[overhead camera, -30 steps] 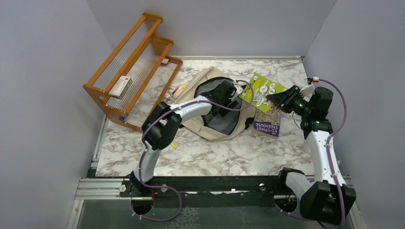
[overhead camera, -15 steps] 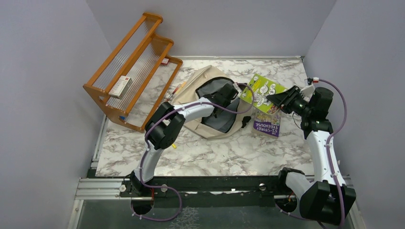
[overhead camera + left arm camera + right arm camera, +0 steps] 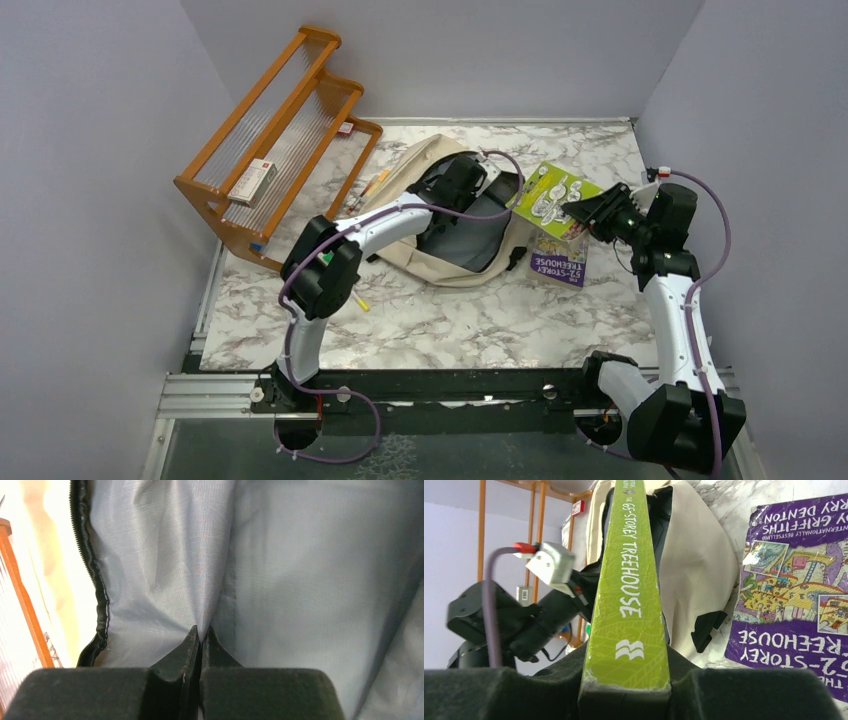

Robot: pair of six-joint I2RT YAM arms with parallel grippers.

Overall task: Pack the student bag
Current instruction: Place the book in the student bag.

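The bag (image 3: 412, 165) lies open toward the back of the table (image 3: 470, 320), between a wooden rack (image 3: 270, 140) on its left and a purple book (image 3: 560, 268) lying flat on its right. The left gripper (image 3: 201, 636) is inside the bag's mouth, its jaws pressed fully together and pinching a fold of the grey lining (image 3: 165, 555). The right gripper (image 3: 624, 685) is clamped on the spine of a green book (image 3: 626, 580), held tilted with its cover facing up over the purple book, just beside the bag's right rim

You have plain lavender-grey walls (image 3: 90, 200) around a white-and-grey marble tabletop (image 3: 470, 320), with an orange wooden rack (image 3: 280, 150) at its far-left corner.
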